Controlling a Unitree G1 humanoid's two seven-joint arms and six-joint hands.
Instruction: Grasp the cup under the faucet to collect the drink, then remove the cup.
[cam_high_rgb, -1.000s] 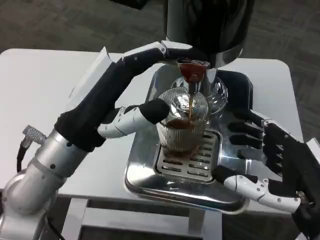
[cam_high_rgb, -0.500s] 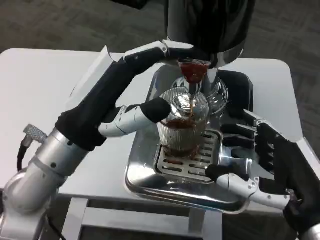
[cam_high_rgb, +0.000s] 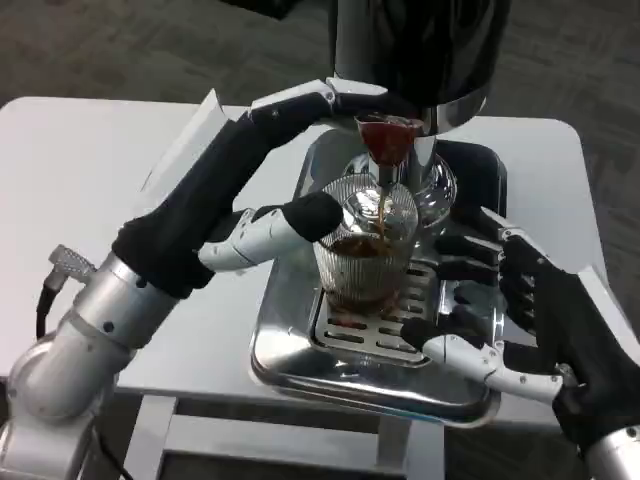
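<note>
Just beside cup (cam_high_rgb: 366, 240) — right hand (cam_high_rgb: 520, 320).

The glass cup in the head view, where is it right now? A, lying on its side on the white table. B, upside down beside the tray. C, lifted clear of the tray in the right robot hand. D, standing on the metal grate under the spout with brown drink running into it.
D: the cup stands upright on the grate, and a brown stream falls into it from the spout.
</note>
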